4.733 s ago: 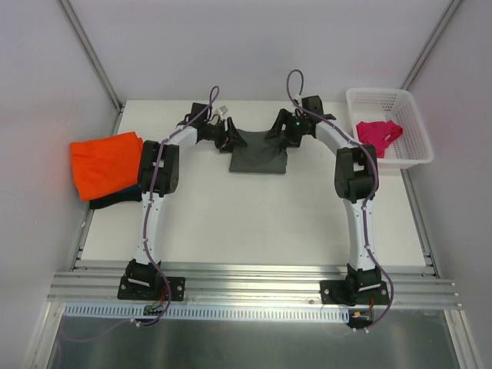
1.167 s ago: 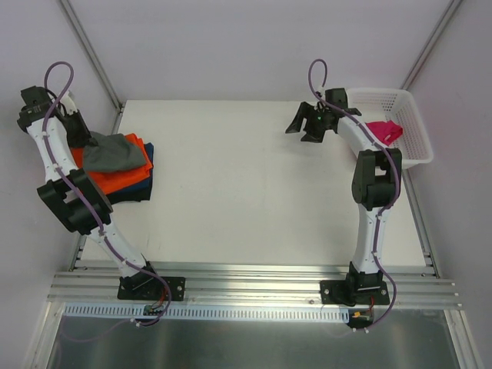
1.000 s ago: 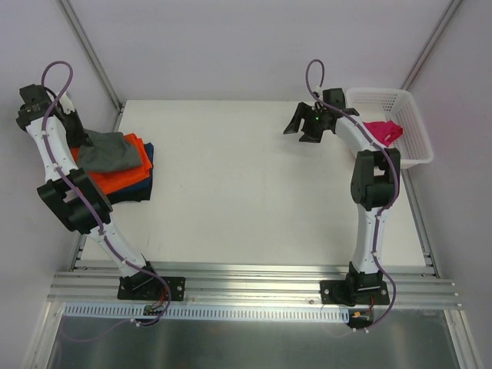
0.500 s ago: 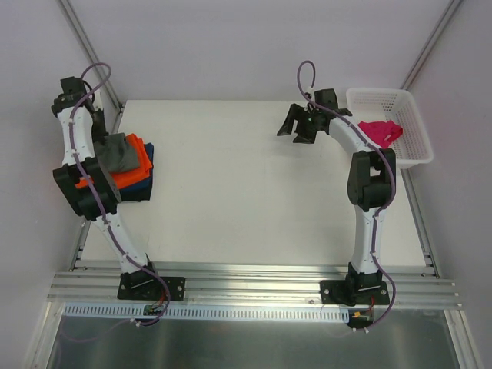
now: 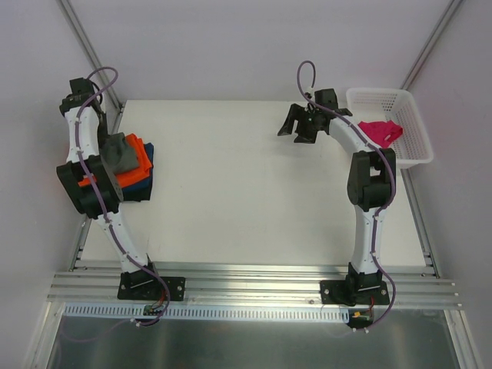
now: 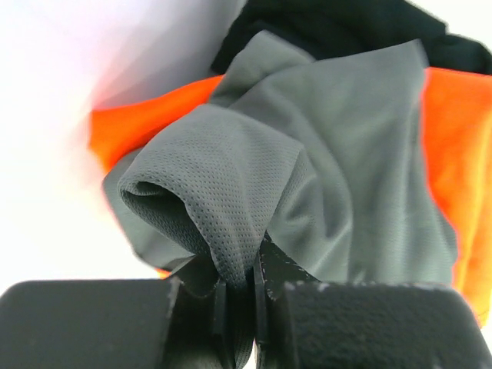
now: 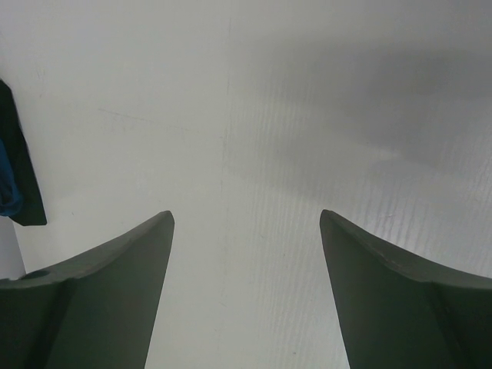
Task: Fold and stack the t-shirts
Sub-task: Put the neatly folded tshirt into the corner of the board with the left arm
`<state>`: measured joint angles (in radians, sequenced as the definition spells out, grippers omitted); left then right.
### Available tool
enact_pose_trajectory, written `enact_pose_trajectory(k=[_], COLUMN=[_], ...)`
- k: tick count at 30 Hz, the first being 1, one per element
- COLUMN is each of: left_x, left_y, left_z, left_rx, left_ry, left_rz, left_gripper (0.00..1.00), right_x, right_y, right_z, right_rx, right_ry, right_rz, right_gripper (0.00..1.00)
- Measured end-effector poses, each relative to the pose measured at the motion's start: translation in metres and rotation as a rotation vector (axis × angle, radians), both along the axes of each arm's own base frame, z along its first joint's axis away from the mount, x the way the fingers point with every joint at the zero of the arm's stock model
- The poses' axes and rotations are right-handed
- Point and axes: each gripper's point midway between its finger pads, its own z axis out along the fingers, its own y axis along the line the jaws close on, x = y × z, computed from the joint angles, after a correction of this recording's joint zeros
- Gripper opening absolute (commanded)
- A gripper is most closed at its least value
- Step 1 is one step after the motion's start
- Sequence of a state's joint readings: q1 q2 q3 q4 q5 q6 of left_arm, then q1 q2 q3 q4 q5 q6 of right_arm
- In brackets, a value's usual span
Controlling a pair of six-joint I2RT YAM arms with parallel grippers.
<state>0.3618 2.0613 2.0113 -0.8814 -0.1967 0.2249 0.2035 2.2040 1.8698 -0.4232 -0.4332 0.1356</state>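
Note:
A dark grey t-shirt (image 5: 119, 151) lies bunched on top of the bright orange t-shirt (image 5: 137, 167), which rests on a navy t-shirt (image 5: 146, 184) at the table's left edge. In the left wrist view my left gripper (image 6: 254, 265) is shut on a fold of the grey t-shirt (image 6: 323, 154), with the orange t-shirt (image 6: 453, 154) and the navy t-shirt (image 6: 330, 23) behind it. My right gripper (image 5: 297, 129) hangs open and empty over bare table at the back right; its fingers (image 7: 115, 261) stand wide apart. The magenta-pink t-shirt (image 5: 378, 132) sits crumpled in the basket.
The white lattice basket (image 5: 384, 95) stands at the back right corner, right of my right arm. The left arm (image 5: 81, 146) rises along the table's left edge beside the stack. Metal frame posts run up the back corners.
The left arm has swung in over the stack's left side, and the grey t-shirt has drawn together into a narrower bunch. The right gripper has drifted slightly left and stays open.

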Motion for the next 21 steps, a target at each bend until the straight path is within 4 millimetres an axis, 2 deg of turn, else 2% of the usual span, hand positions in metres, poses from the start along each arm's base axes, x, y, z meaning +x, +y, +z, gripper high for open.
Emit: enact_pose_trajectory(k=[6,8,10,14,15,16,17,18,19,20,21], left_x=[-0.030,-0.041,-0.048,-0.057,-0.059,-0.061,-0.063,-0.066,-0.069,-0.072,-0.075], left_y=[0.015,0.020,0.024,0.029,0.030,0.030,0.031,0.031,0.030,0.030,0.030], left_z=[0.012,0.016,0.018,0.016,0.014,0.011,0.009,0.006,0.003,0.000,-0.002], left_rx=[0.031,0.043,0.052,0.076,0.081,0.084,0.089,0.094,0.096,0.095,0.103], left_ry=[0.003,0.009,0.012,0.039,0.049,0.062,0.076,0.091,0.105,0.118,0.131], left_rz=[0.058,0.079,0.092,0.113,0.115,0.113,0.109,0.105,0.100,0.102,0.106], left_gripper=[0.01,0.06,0.09,0.09,0.13,0.21,0.35,0.69,0.85,0.99,0.99], right_x=[0.002,0.004,0.004,0.002,0.002,0.002,0.003,0.003,0.004,0.004,0.005], right_y=[0.006,0.011,0.016,0.023,0.024,0.024,0.024,0.023,0.023,0.023,0.022], right_z=[0.006,0.012,0.014,0.017,0.017,0.017,0.018,0.018,0.019,0.019,0.019], right_rx=[0.007,0.015,0.023,0.038,0.042,0.045,0.049,0.053,0.056,0.059,0.062], right_ry=[-0.014,-0.031,-0.039,-0.038,-0.035,-0.033,-0.033,-0.034,-0.033,-0.033,-0.033], right_rz=[0.007,0.012,0.020,0.029,0.029,0.026,0.024,0.021,0.019,0.016,0.014], right_gripper=[0.81,0.81,0.82,0.82,0.82,0.82,0.82,0.82,0.82,0.82,0.82])
